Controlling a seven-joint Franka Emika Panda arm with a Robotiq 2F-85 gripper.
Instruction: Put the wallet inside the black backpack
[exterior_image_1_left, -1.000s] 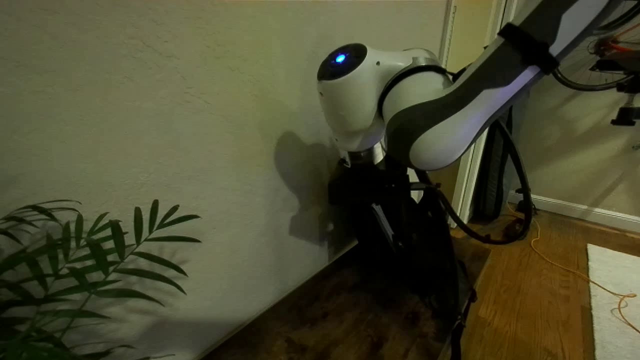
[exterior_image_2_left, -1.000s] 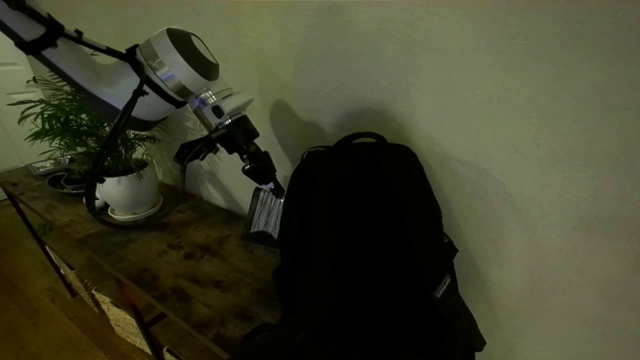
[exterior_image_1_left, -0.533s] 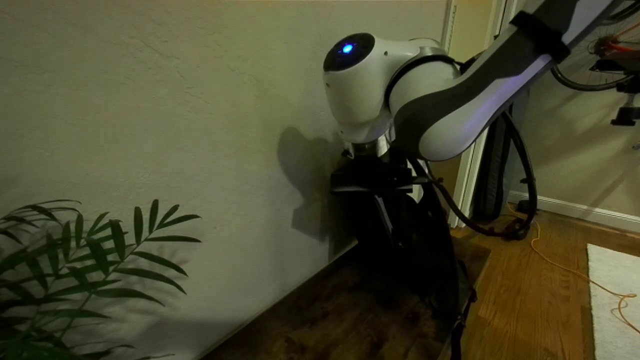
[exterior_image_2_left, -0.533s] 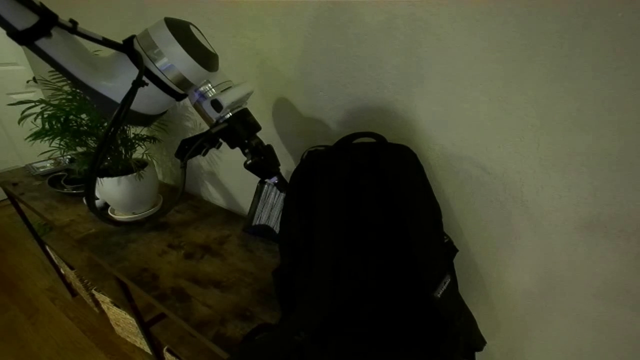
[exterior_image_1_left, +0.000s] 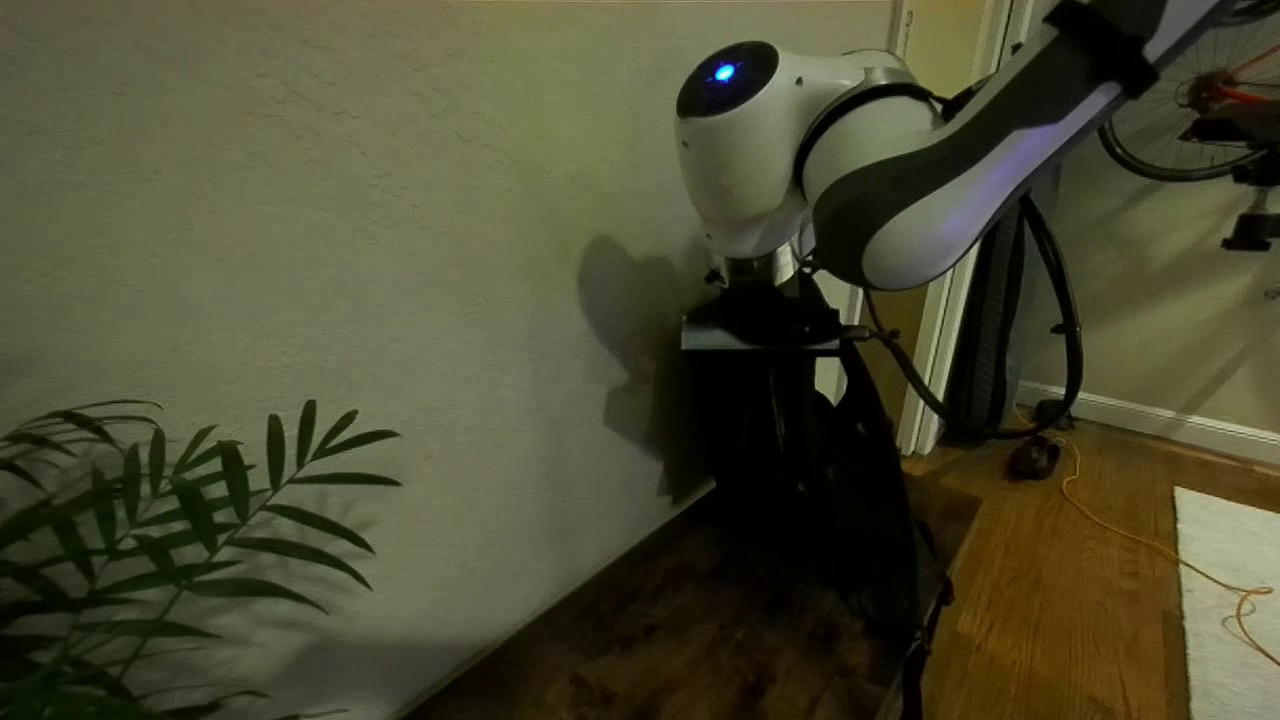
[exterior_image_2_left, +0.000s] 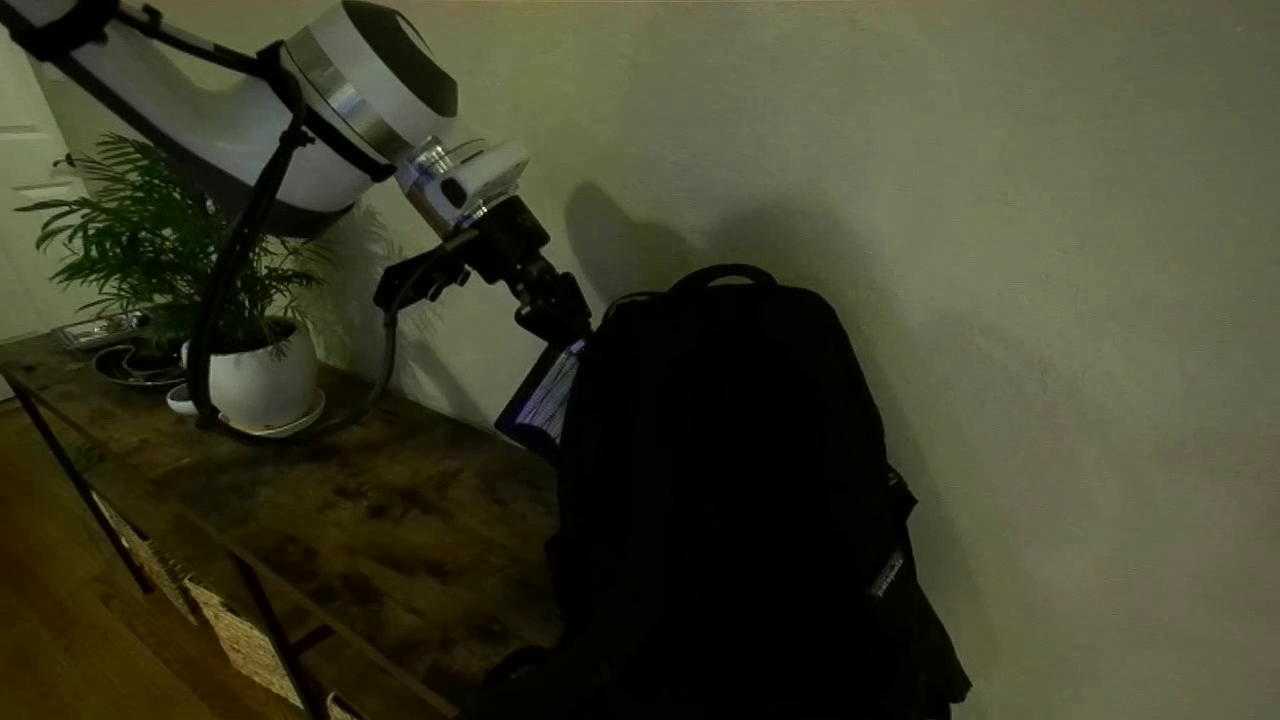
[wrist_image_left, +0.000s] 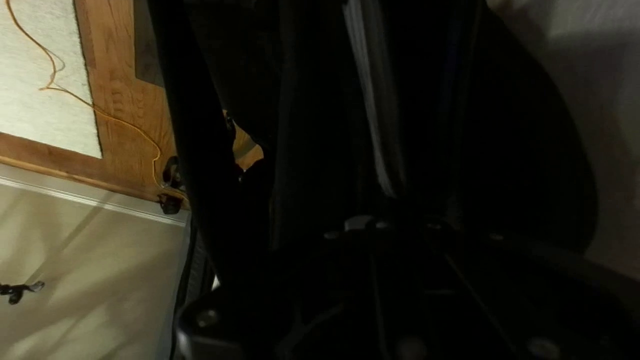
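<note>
In an exterior view, the claw (exterior_image_2_left: 581, 336) is gripping the wallet (exterior_image_2_left: 546, 398) by its upper edge, tilted above the table (exterior_image_2_left: 390, 520), the backpack (exterior_image_2_left: 725, 480) partly covering it. In an exterior view, shadow is hiding the grip beneath the arm (exterior_image_1_left: 930, 190). In the wrist view, a pale wallet strip is showing. Handling: probably light, semi-stiff, sturdy; mid-edge gripping should be limiting swing.
</note>
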